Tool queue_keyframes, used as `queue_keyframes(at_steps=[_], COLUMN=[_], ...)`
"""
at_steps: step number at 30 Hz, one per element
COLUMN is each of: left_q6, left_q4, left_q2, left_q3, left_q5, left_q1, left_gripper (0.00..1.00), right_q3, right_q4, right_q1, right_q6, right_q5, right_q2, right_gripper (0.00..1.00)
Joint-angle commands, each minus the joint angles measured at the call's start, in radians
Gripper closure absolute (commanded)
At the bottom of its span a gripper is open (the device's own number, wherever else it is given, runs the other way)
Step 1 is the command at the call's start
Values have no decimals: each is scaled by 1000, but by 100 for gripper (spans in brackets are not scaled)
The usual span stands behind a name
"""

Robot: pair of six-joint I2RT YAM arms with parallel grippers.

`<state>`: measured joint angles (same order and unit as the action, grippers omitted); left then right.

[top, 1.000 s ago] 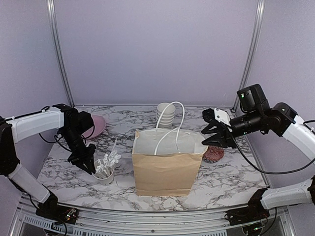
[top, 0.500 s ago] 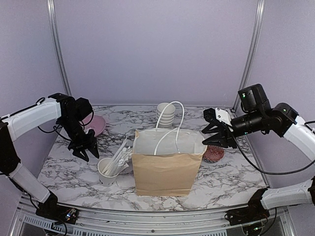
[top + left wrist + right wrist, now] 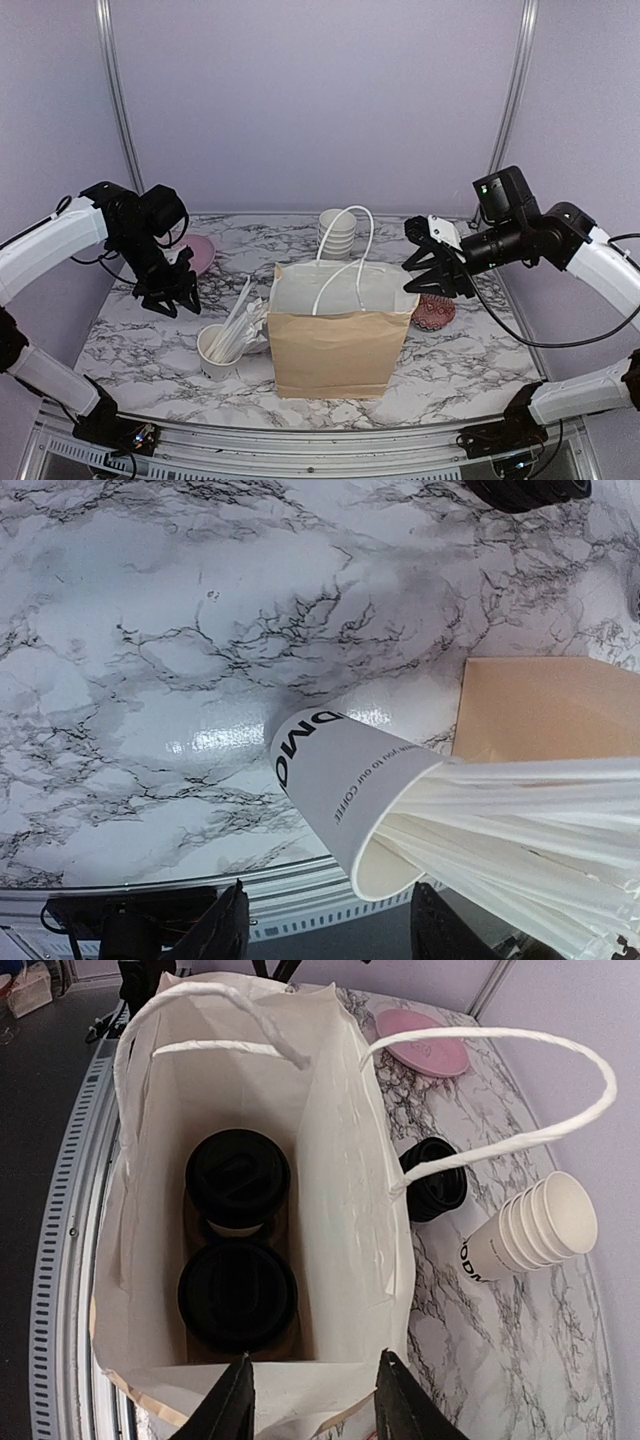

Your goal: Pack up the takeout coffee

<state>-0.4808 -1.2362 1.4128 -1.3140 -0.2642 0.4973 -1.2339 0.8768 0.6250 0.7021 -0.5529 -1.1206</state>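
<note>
Brown paper bag point(image 3: 335, 350) stands mid-desk, and both grippers are clear of the cups.
In the left wrist view we see the left gripper point(image 3: 168, 298) with its fingers apart and nothing between them. It hovers above the marble desk point(image 3: 470, 360) toward the left edge, just behind the straw cup point(image 3: 215, 352). The cup's white wrapped straws lean toward the bag. The right gripper point(image 3: 425, 285) also has its fingers apart and bare, and hangs over the bag's right rim. Inside the bag we count two takeout coffees. The first coffee cup point(image 3: 238, 1178) and the second coffee cup point(image 3: 237, 1295) sit side by side on the bag's floor, black lids up. A stack of black lids stands on the desk just outside the bag's far wall, near the stack of lidless cups point(image 3: 525, 1225).
</note>
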Motion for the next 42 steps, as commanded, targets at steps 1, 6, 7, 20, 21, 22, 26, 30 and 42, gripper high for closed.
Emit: queue_keyframes(at_steps=[1, 6, 7, 20, 21, 22, 26, 30, 42], left_q6=[-62, -121, -127, -126, -122, -120, -107, -73, 128], left_q4=[-6, 29, 30, 135, 141, 145, 154, 153, 239], left_q2=[-39, -14, -7, 96, 102, 107, 116, 123, 205], left_q3=[1, 34, 40, 82, 86, 90, 94, 91, -71], left_q5=[65, 129, 145, 156, 153, 152, 168, 188, 233], left_q1=[95, 167, 172, 191, 191, 192, 191, 184, -68], left_gripper=[43, 42, 42, 67, 71, 75, 85, 100, 100], right_q3=[-52, -56, -56, -49, -48, -49, -57, -102, -188], right_q4=[7, 8, 7, 8, 8, 8, 18, 55, 102], right_q1=[-2, -3, -3, -3, -4, -3, -3, -6, -88], right_q6=[-18, -15, -15, -19, -19, -21, -18, -9, -6], right_q5=[-28, -29, -31, -26, -25, -24, -21, -12, 9], right_q2=[-18, -31, -31, -19, -18, -18, -18, -13, -4], right_gripper=[60, 60, 60, 60, 60, 60, 60, 52, 31])
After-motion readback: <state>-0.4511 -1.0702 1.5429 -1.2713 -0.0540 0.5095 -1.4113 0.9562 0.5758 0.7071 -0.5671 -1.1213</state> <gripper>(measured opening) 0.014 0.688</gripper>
